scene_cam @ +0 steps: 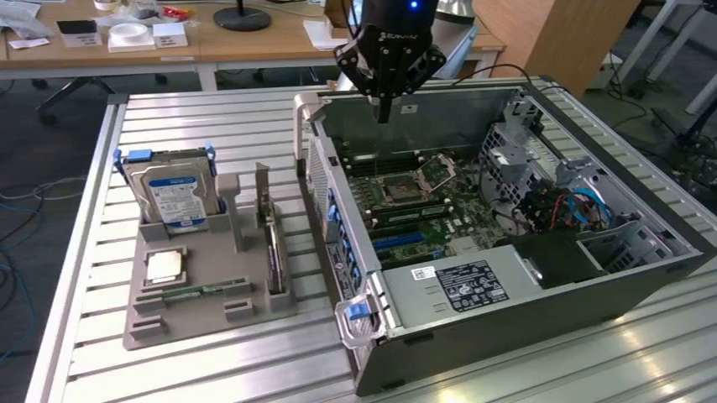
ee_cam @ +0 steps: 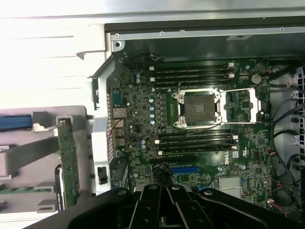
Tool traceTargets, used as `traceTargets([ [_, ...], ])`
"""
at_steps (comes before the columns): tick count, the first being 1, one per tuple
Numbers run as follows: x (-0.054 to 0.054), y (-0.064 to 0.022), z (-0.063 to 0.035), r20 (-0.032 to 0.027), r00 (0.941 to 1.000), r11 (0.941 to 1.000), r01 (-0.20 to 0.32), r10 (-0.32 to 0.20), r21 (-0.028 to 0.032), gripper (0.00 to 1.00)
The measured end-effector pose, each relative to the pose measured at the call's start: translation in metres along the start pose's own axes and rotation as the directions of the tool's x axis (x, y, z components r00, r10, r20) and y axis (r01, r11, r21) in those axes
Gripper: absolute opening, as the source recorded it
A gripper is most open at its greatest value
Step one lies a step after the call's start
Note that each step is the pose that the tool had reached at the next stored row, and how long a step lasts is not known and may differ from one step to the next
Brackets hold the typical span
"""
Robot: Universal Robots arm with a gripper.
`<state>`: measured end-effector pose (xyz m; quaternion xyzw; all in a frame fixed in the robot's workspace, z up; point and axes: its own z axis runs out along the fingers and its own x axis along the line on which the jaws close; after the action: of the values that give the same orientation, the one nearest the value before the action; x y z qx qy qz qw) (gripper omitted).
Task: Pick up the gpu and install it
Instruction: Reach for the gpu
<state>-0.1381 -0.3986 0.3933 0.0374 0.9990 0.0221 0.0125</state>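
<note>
The gpu [scene_cam: 269, 228] stands on edge in a slot of the grey holder [scene_cam: 196, 323] on the exterior view's left, a thin green card with a metal bracket at its far end. In the wrist view the gpu [ee_cam: 68, 164] shows as a green board edge beside the case wall. My gripper [scene_cam: 384, 111] hangs above the far side of the open computer case [scene_cam: 448, 336], well away from the card. Its fingers are shut together with nothing between them. The gripper [ee_cam: 167, 206] looks down on the motherboard [ee_cam: 200, 124] with its empty CPU socket.
A blue-labelled hard drive [scene_cam: 174, 200], a CPU chip [scene_cam: 164, 267] and a RAM stick [scene_cam: 201, 291] also sit in the holder. A blue expansion slot [ee_cam: 185, 169] lies on the board. Cables and drive cages [scene_cam: 560, 201] crowd the case's right side. Desks stand behind the slatted table [scene_cam: 201, 126].
</note>
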Motion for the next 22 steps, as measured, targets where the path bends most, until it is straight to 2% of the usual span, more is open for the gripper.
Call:
traceTargets([
  [22, 0.056, -0.0002, -0.001, 0.0007, 1.0, 1.0, 0.0, 0.0, -0.0001, 0.11],
])
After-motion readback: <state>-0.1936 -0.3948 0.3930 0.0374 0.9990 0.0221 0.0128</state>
